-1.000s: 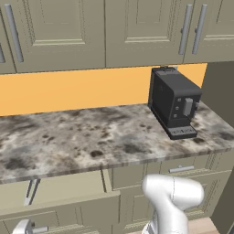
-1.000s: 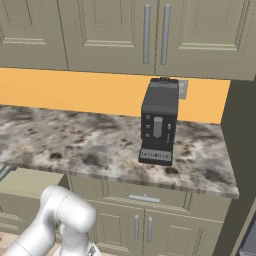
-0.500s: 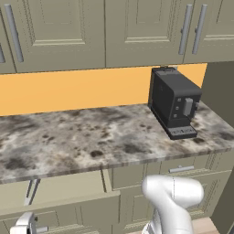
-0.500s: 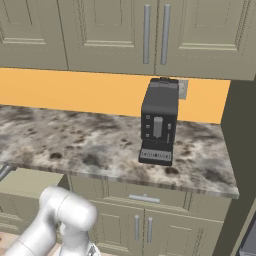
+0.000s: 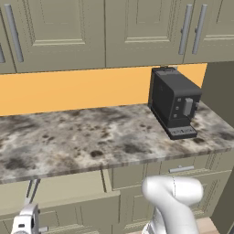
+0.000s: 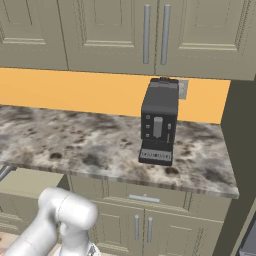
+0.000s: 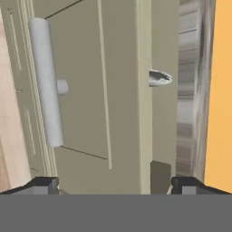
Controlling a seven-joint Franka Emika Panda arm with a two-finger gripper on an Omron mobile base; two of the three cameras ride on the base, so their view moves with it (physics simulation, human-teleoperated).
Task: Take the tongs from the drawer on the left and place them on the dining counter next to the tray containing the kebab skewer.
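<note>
Nearest: the gripper point(image 7: 115, 185), spread wide with nothing between the fingertips, hanging low in front of the cabinets and aimed at the drawer point(image 7: 104, 90). Not touching the front panel or the silver bar handle point(image 7: 45, 81), as far as can be seen.

Just behind that: drawer already pulled out partway, with a dark gap between the front panel and the edge of the wall counter point(image 5: 91, 137) above. Inside this gap, just behind the top edge of the front panel, a scalloped silver tip, judged to be the tongs point(image 7: 159, 78). In the left base view, a thin silver piece near the middle of the open drawer, probably the same tongs, though too small to be sure.

Farther back: granite top of the wall counter, with a black coffee machine point(image 5: 176, 103) near its right end, against the orange wall point(image 5: 68, 89). Above, the upper cabinets point(image 5: 137, 27), closed.

Progress, as a judgement: early part only. Done: drawer opened. Left to do: reaching into the gap, closing on the tongs, lifting them out, then driving to the dining counter and laying them beside the tray with the kebab skewer.
</note>
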